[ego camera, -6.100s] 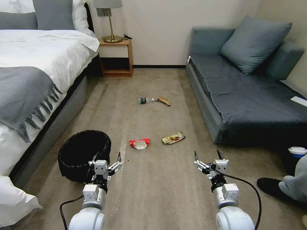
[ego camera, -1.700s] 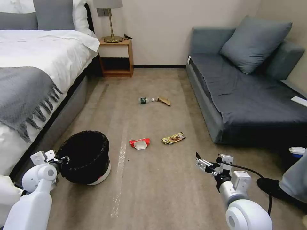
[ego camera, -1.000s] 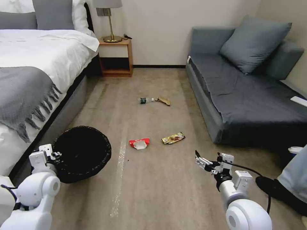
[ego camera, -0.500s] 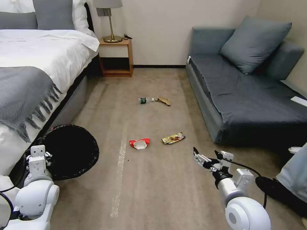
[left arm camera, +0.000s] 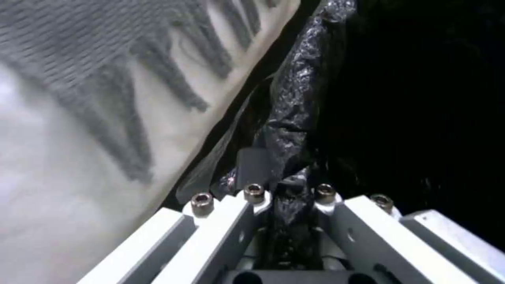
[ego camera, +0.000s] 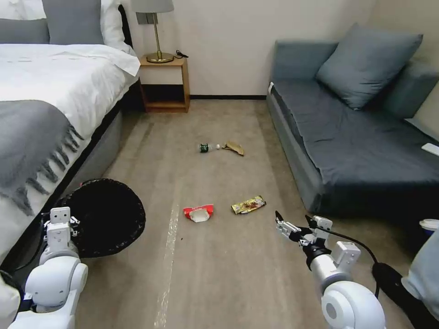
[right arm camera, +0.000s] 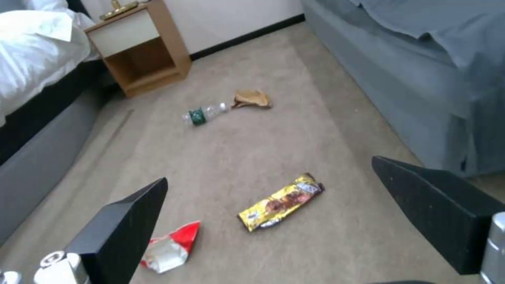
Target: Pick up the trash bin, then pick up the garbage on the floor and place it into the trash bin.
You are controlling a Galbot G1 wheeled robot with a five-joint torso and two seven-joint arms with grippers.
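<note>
Nearest the robot's left side, the left gripper (ego camera: pixel 64 219) is clamped tight on the crinkled rim of the trash bin (ego camera: pixel 106 218), its black liner bunched between the closed fingers in the left wrist view. The bin hangs tilted, mouth turned toward the camera, just beside the bed (ego camera: pixel 55 91) with its fringed grey throw (ego camera: pixel 32 137). Across from it, the right gripper (ego camera: pixel 295 221) hovers above the carpet with its fingers spread wide and nothing between them, aimed toward the litter.

With the bin in hand, the next step looks like collecting the first piece. The pinch on thin liner is the weak point, so the bin is best kept level and carried slowly, mouth up, close to whatever is being picked. The flat pieces call for a low, square approach so the fingertips slide under rather than skate over.

On the beige carpet (ego camera: pixel 219 274), the red-and-white wrapper (ego camera: pixel 198 213) lies closest, the yellow-brown snack packet (ego camera: pixel 248 205) just to its right. Well beyond sit the small clear bottle (ego camera: pixel 208 147) and the tan paper scrap (ego camera: pixel 234 147), near each other. A grey sofa (ego camera: pixel 347 137) lines the right wall; a wooden nightstand (ego camera: pixel 164 82) stands at the far wall.
</note>
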